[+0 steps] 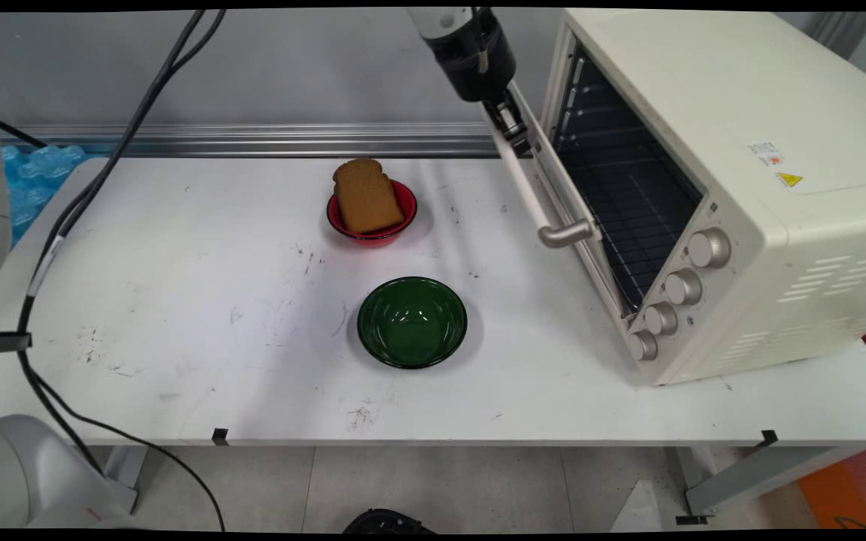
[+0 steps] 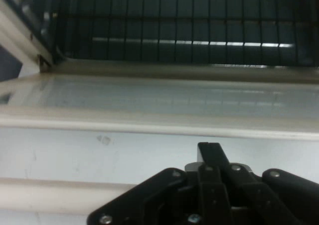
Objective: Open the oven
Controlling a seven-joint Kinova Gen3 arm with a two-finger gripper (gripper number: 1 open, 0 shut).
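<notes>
A: Item one, gripper (image 1: 514,129)?

B: High at the back of the bench (image 1: 177,300), its tip at the upper far edge of the oven door (image 1: 553,188). In the hand view one finger (image 2: 212,155) lies against the door's cream face. The fingers are closed; nothing seen in its grasp.

A: Item two, the oven (image 1: 741,188)?

B: Cream toaster oven, right side of the bench, door partly open, wire rack (image 1: 628,203) visible inside. Door looks stiff, hinged low, glass-fronted, likely smooth to the touch. The metal handle (image 1: 564,234) along its top edge is the sound place to hold.

A: Item three, dishes?

B: Red bowl (image 1: 403,203) carrying a slice of bread (image 1: 364,197), near the door's left. Bread: light, soft, crumbly. Green bowl (image 1: 412,321), empty, nearer the front edge.

A: Room?

B: Wide bare bench to the left; the door's swing comes close to the red bowl.
</notes>
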